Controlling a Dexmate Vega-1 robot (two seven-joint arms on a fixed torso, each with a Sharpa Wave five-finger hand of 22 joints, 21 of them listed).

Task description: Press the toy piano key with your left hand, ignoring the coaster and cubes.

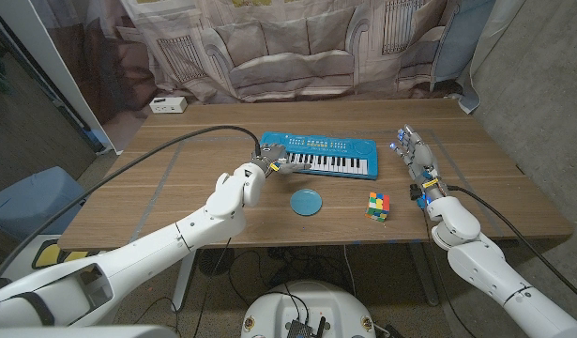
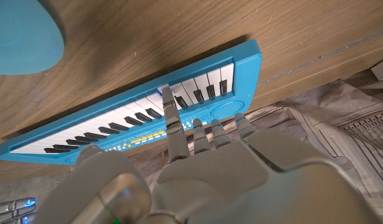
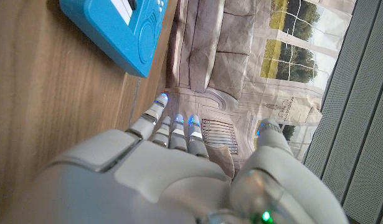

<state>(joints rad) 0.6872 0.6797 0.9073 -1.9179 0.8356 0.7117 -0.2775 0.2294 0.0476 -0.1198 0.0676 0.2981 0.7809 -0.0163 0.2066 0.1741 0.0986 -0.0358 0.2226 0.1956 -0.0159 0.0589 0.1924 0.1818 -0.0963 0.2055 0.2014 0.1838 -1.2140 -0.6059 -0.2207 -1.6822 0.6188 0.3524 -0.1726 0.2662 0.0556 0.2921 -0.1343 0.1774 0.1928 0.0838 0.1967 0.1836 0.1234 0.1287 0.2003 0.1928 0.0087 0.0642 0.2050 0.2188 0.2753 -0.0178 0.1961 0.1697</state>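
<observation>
The blue toy piano (image 1: 318,155) lies across the middle of the table, keys toward me. My left hand (image 1: 274,161) is over its left end. In the left wrist view one outstretched finger (image 2: 170,111) has its tip on a white key of the piano (image 2: 126,106), the other fingers curled back above the panel; the hand (image 2: 197,168) holds nothing. My right hand (image 1: 417,161) is held well above the table just right of the piano, fingers apart and holding nothing. The right wrist view shows that hand (image 3: 172,168) and a corner of the piano (image 3: 126,31).
A round blue coaster (image 1: 307,202) lies in front of the piano, also the coaster (image 2: 23,34) in the left wrist view. A multicoloured cube (image 1: 378,206) sits to its right near my right hand. A small white box (image 1: 166,104) sits at the table's far left corner.
</observation>
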